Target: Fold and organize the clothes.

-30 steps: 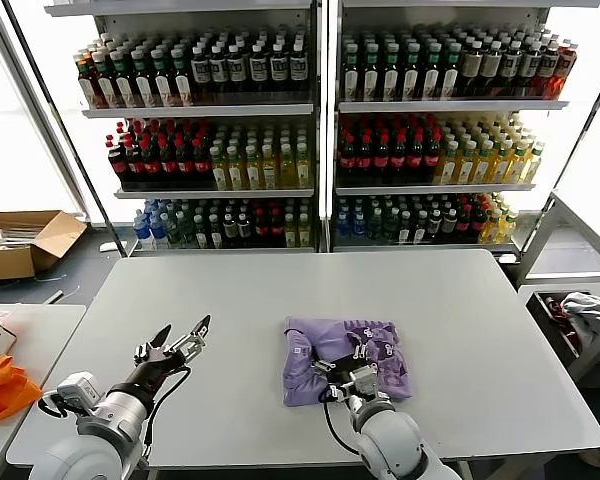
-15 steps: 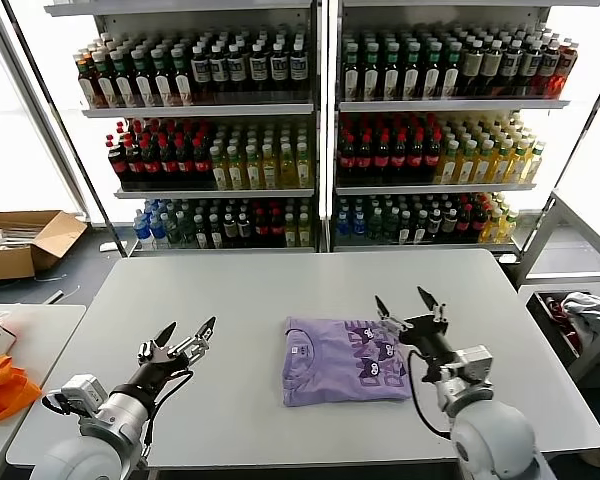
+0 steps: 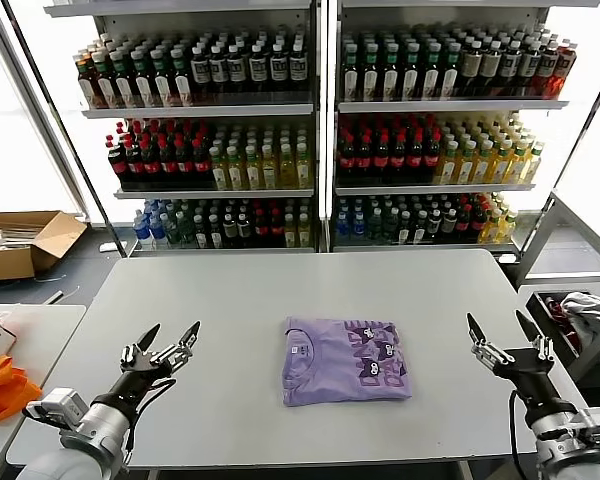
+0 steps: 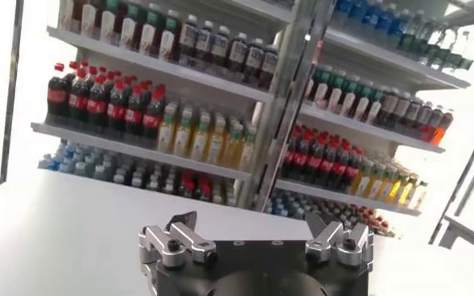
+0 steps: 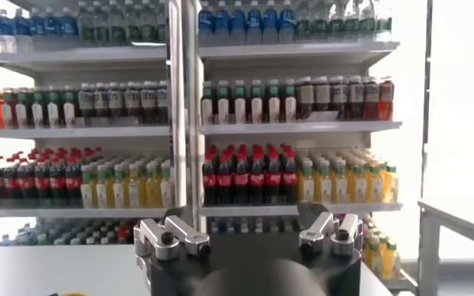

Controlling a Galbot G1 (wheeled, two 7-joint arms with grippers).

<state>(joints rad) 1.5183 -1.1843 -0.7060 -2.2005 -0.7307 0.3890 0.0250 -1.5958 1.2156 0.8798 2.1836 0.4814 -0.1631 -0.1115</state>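
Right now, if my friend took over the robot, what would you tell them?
Left gripper: open, holding nothing, above the table's left side.
Right gripper: open, holding nothing, near the table's right edge.
Lavender T-shirt: lies in the middle of the table, folded into a neat rectangle, dark purple lettering and white neck label facing up. Neither gripper touches it.
Done: this shirt looks folded.
Left: possibly moving it to wherever folded clothes go; no other lavender shirt shows on the table.
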